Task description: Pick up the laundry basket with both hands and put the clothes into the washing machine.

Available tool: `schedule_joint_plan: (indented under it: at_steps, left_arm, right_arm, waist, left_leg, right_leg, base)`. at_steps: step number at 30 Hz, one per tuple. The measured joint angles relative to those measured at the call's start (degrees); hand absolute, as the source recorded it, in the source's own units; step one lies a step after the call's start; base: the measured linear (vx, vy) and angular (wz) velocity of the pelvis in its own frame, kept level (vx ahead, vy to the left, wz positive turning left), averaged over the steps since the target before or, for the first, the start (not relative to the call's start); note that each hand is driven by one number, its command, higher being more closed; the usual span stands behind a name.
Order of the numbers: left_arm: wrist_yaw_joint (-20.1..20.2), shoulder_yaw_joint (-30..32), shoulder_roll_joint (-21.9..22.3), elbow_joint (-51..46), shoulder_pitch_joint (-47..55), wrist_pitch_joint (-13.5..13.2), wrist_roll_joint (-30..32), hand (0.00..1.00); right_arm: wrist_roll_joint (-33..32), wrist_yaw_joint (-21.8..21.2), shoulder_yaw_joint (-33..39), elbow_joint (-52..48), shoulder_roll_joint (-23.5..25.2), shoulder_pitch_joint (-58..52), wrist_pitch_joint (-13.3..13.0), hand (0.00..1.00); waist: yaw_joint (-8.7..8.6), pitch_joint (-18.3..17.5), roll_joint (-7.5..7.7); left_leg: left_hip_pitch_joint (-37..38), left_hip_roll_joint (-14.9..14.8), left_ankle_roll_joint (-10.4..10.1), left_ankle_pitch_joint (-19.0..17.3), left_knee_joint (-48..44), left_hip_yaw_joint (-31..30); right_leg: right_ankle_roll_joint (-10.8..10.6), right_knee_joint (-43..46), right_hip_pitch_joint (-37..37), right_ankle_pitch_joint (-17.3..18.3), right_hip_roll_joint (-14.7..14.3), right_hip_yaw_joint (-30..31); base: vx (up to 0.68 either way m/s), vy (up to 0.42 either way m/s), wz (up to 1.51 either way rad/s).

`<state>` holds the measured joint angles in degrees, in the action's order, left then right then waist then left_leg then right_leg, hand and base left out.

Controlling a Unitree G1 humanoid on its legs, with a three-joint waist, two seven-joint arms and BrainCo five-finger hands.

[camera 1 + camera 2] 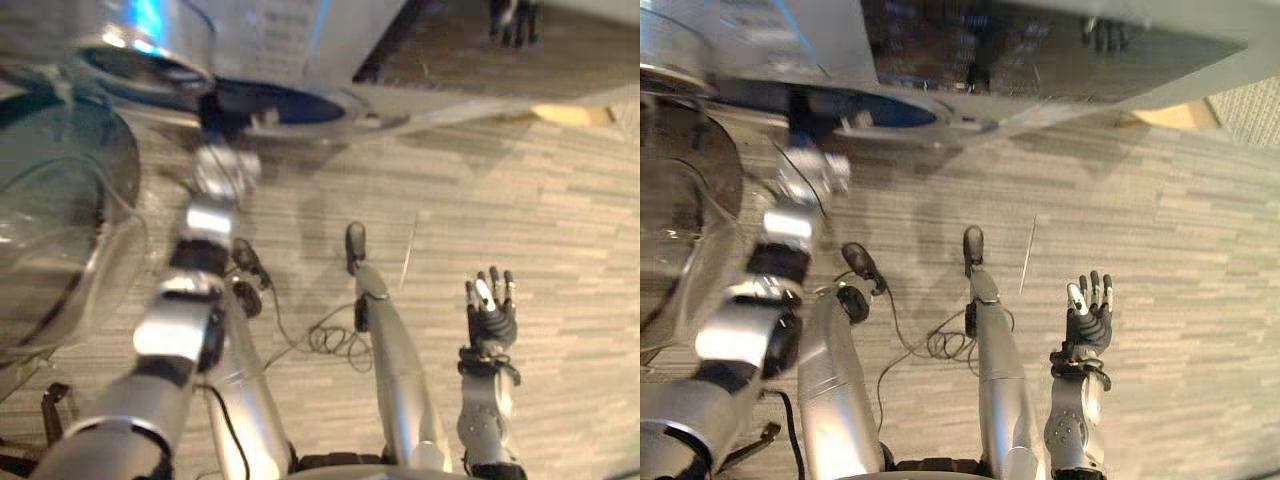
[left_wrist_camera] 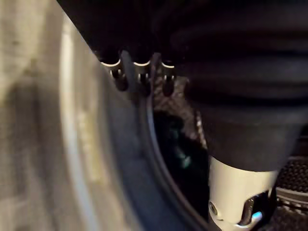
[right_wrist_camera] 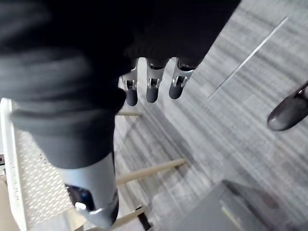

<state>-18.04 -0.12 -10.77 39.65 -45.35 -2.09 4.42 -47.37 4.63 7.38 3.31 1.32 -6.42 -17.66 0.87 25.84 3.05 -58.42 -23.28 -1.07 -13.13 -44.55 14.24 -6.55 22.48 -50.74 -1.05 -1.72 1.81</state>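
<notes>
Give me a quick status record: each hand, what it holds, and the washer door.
left hand: fingers relaxed, empty, at the rim of the washer opening
right hand: open, empty, held over the floor, away from the washer
washer door: swung open, on the robot's left
load: nothing in either hand

Washing machine [image 1: 300, 50]: running out past the top edge, front smearing.
Glass door [image 1: 60, 200]: being cut off by the left edge.
Left hand [image 2: 231, 86]: blurring at the drum's rim.
Drum [image 2: 175, 144]: staying too dark inside to read.
</notes>
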Motion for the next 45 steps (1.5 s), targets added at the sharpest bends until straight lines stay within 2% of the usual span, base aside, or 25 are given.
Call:
schedule_joint_plan:
  at_steps: [1, 3, 5, 9, 13, 14, 16, 18, 22, 27, 29, 31, 32, 34, 37, 38, 39, 40, 41, 42, 43, 45]
  left_arm:
    - [0.1, -0.2, 3.0, -1.3, 6.1, -0.8, -1.2, 0.00]
    - [0.1, -0.7, 5.4, -2.0, 11.1, -1.7, -2.4, 0.00]
    - [0.3, -2.9, 8.8, -2.6, 20.8, -2.6, -3.4, 0.00]
    - [2.7, -4.7, 11.2, -3.1, 32.4, -3.3, -5.0, 0.00]
    - [5.4, -3.0, 11.2, 0.3, 36.6, -3.5, -6.2, 0.00]
    - [5.8, -0.9, 11.5, 3.3, 37.6, -3.5, -6.2, 0.00]
    - [6.6, 1.8, 11.7, 6.9, 38.2, -3.4, -6.1, 0.00]
    - [7.5, 5.9, 11.9, 11.8, 40.2, -3.2, -6.0, 0.00]
    - [8.2, 12.3, 11.9, 16.9, 43.7, -1.9, -4.4, 0.00]
    - [9.6, 15.5, 11.9, 19.6, 45.8, -0.9, -3.9, 0.00]
    - [10.5, 15.4, 12.0, 20.6, 45.5, -1.0, -3.9, 0.00]
    - [10.7, 15.3, 12.0, 21.8, 45.3, -0.9, -4.0, 0.00]
    - [10.8, 15.4, 12.0, 22.2, 45.4, -1.0, -4.1, 0.00]
    - [11.6, 15.5, 11.8, 23.9, 45.2, -1.0, -4.0, 0.00]
    - [11.9, 15.5, 10.8, 24.0, 45.3, -0.9, -3.9, 0.00]
    - [12.4, 15.2, 10.5, 24.1, 45.4, -0.9, -3.5, 0.00]
    - [12.9, 13.8, 10.4, 24.0, 45.1, -0.9, -2.9, 0.00]
    - [13.0, 12.8, 10.4, 23.9, 44.8, -0.9, -2.3, 0.00]
    - [13.1, 10.9, 11.0, 23.7, 44.1, -0.7, -1.4, 0.00]
    - [13.0, 9.7, 11.1, 23.4, 44.3, -0.5, -0.9, 0.00]
    - [13.1, 9.5, 11.0, 23.3, 44.3, -0.5, -0.7, 0.00]
    - [13.0, 9.1, 11.0, 22.7, 44.3, -0.4, -0.2, 0.00]
  right_arm:
    - [0.3, 0.7, 0.8, 1.2, 0.4, 0.5, 0.0, 0.00]
    - [0.6, 1.5, 1.6, 3.2, 0.5, 1.3, 0.0, 0.00]
    - [1.0, 2.8, 2.4, 8.8, 0.7, 2.0, 0.1, 0.00]
    - [1.3, 3.7, 4.9, 20.5, 0.8, 1.6, 1.4, 0.00]
    - [3.0, 3.9, 6.8, 32.6, 1.1, 1.2, 4.0, 0.00]
    - [3.6, 3.9, 8.4, 37.2, 2.0, 1.2, 5.6, 0.00]
    - [4.3, 3.9, 8.7, 40.9, 2.3, 0.7, 6.7, 0.00]
    - [6.2, 3.6, 9.2, 45.0, 2.7, 0.0, 8.1, 0.00]
    - [10.4, 2.7, 11.7, 50.4, 2.5, 0.5, 8.9, 0.00]
    - [12.8, 2.4, 16.0, 57.2, 1.4, 2.5, 9.3, 0.00]
    - [13.2, 2.3, 17.1, 59.4, 0.2, 2.8, 9.3, 0.00]
    - [13.4, 1.7, 17.0, 61.4, -1.2, 2.6, 9.4, 0.00]
    - [14.0, 1.3, 17.0, 62.3, -2.2, 2.6, 9.4, 0.00]
    - [14.3, 1.2, 16.9, 62.9, -2.2, 3.3, 9.6, 0.00]
    - [15.4, 0.6, 16.6, 63.0, -1.4, 4.0, 10.5, 0.00]
    - [16.1, 0.3, 15.5, 62.9, -1.3, 4.0, 10.6, 0.00]
    - [16.5, 0.2, 14.5, 62.7, -1.0, 3.9, 10.7, 0.00]
    - [16.5, 0.2, 14.5, 62.4, -0.5, 3.8, 10.8, 0.00]
    - [16.5, 0.1, 13.1, 59.2, -0.6, 3.2, 11.1, 0.00]
    - [16.5, 0.1, 11.3, 57.3, -1.2, 2.8, 11.1, 0.00]
    - [16.5, 0.1, 10.5, 56.6, -1.3, 2.5, 11.1, 0.00]
    - [16.6, 0.1, 9.5, 56.2, -1.3, 2.1, 11.4, 0.00]
  waist:
    - [0.05, -1.6, -0.32]
    - [0.10, -1.9, -0.38]
    - [0.34, -4.2, -0.61]
    - [0.46, -8.1, -1.63]
    - [1.51, -12.8, -2.26]
    - [1.45, -15.2, -2.36]
    - [1.33, -17.0, -2.56]
    - [1.21, -20.7, -2.39]
    - [0.86, -23.9, -1.99]
    - [0.11, -25.0, -2.22]
    - [0.13, -24.9, -2.26]
    - [0.12, -25.3, -2.79]
    - [0.19, -25.6, -3.03]
    - [0.07, -25.8, -3.27]
    - [0.20, -26.0, -2.33]
    - [-0.13, -26.1, -1.71]
    - [-0.14, -25.7, -1.08]
    - [-0.17, -25.4, -0.93]
    - [-0.04, -24.2, -1.93]
    - [-0.32, -23.7, -2.49]
    - [-0.37, -23.5, -2.84]
    - [-0.22, -23.7, -2.16]
  left_leg:
    - [1.7, 1.1, 0.0, 0.3, 0.8, 0.0]
    - [4.5, 2.2, -0.3, 0.5, 1.8, -0.1]
    - [9.5, 4.0, -0.8, 0.8, 3.8, -0.2]
    - [19.7, 7.3, -1.5, 1.9, 9.2, -0.7]
    - [28.8, 9.2, -2.3, 4.0, 16.0, -0.6]
    - [32.2, 9.8, -2.7, 4.9, 18.9, -0.5]
    - [35.7, 10.3, -3.4, 5.9, 21.8, -0.4]
    - [40.6, 10.6, -4.1, 7.3, 26.1, 0.3]
    - [47.4, 10.0, -5.9, 8.8, 30.8, 0.8]
    - [48.3, 8.5, -6.5, 9.1, 29.9, 0.1]
    - [47.6, 9.0, -6.3, 7.2, 27.4, -1.5]
    - [47.7, 12.0, -6.3, 4.7, 26.4, -6.9]
    - [48.4, 14.5, -5.1, 3.5, 27.2, -9.6]
    - [49.0, 16.0, -3.7, 3.3, 27.7, -9.2]
    - [51.0, 16.7, -2.6, 2.5, 27.7, -6.3]
    - [52.1, 17.4, -2.2, 2.1, 28.2, -5.8]
    - [53.0, 18.3, -1.9, 1.1, 28.0, -5.7]
    - [53.2, 18.6, -1.3, 0.3, 27.4, -5.8]
    - [53.6, 18.0, -0.6, -2.0, 24.2, -5.7]
    - [54.6, 17.6, -0.5, -3.2, 21.8, -5.6]
    - [54.8, 17.1, -0.4, -3.7, 20.9, -5.5]
    - [55.4, 16.1, -1.1, -4.7, 20.0, -5.5]
  right_leg:
    - [0.2, 2.0, 0.6, 1.6, 0.9, 0.0]
    - [0.3, 3.9, 2.3, 3.3, 1.8, -0.2]
    - [0.5, 6.3, 5.8, 6.0, 3.2, -0.5]
    - [0.8, 6.8, 14.7, 9.1, 6.0, -2.2]
    - [1.0, 3.1, 23.2, 9.4, 7.2, -3.6]
    - [1.2, 1.6, 26.1, 9.4, 7.6, -4.3]
    - [1.3, 0.1, 29.3, 9.5, 8.0, -4.9]
    - [1.7, -1.8, 32.9, 9.7, 7.8, -4.9]
    - [2.9, -3.1, 37.9, 10.6, 5.9, -5.0]
    - [4.2, -3.7, 39.7, 11.3, 4.7, -6.6]
    - [4.3, -4.7, 40.4, 11.1, 4.8, -6.6]
    - [3.9, -5.8, 41.4, 10.9, 5.0, -5.7]
    - [3.1, -7.0, 41.8, 10.1, 5.5, -3.8]
    - [2.2, -8.6, 42.5, 9.1, 5.9, -1.0]
    - [2.3, -8.7, 42.9, 8.8, 6.2, 3.3]
    - [1.5, -8.2, 43.3, 9.3, 6.9, 3.7]
    - [0.0, -6.6, 43.4, 10.4, 8.2, 3.3]
    - [-0.3, -4.8, 43.4, 11.1, 8.6, 3.1]
    - [-0.1, 9.1, 38.3, 11.0, 8.3, 3.6]
    - [1.7, 19.1, 34.0, 9.3, 7.8, 5.3]
    - [2.5, 22.1, 33.0, 8.6, 7.5, 5.9]
    - [4.5, 28.4, 29.9, 8.9, 7.4, 6.5]
  base:
    - [0.10, 0.010, 0.55]
    - [0.07, 0.012, 0.51]
    - [0.09, 0.001, 0.56]
    - [0.09, -0.034, 0.52]
    - [0.13, -0.083, 0.31]
    - [0.09, -0.056, 0.19]
    - [0.09, -0.049, 0.16]
    - [0.12, -0.067, 0.00]
    - [0.08, -0.084, -0.06]
    - [0.02, -0.076, 0.04]
    - [-0.01, 0.007, 0.05]
    - [0.03, 0.121, -0.14]
    - [0.03, 0.172, -0.36]
    - [0.05, 0.198, -0.38]
    - [0.06, 0.163, -0.45]
    - [0.05, 0.087, -0.12]
    - [0.06, 0.089, 0.01]
    - [0.04, 0.059, 0.07]
    - [0.05, 0.064, 0.05]
    - [0.05, 0.038, 0.01]
    - [0.07, 0.014, 0.04]
    - [0.08, -0.075, 0.02]
